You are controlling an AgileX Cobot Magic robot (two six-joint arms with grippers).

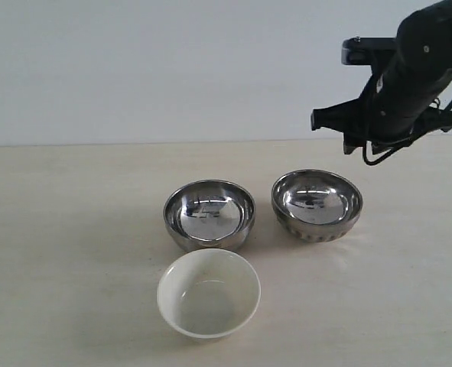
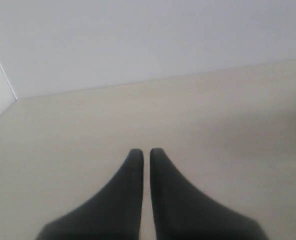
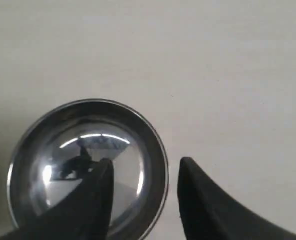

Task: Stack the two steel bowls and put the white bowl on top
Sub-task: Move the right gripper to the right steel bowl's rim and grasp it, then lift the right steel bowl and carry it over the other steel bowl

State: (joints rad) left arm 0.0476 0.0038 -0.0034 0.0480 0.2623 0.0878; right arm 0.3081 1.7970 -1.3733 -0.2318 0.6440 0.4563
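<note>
Two steel bowls stand side by side on the table: a smooth one (image 1: 209, 214) in the middle and a second smooth one (image 1: 317, 205) to its right. The white bowl (image 1: 208, 293) sits just in front of the middle one, nearly touching it. All three are upright and empty. My right arm (image 1: 398, 84) hangs high above and behind the right bowl. My right gripper (image 3: 146, 162) is open, well above a steel bowl (image 3: 87, 165), with one finger over its inside and the other outside its rim. My left gripper (image 2: 146, 151) is shut on nothing above bare table.
The pale wooden table (image 1: 73, 252) runs wide to the left and front of the bowls. A plain white wall (image 1: 172, 69) stands behind it. In the left wrist view the table (image 2: 213, 125) meets the wall, with a wall corner at one side.
</note>
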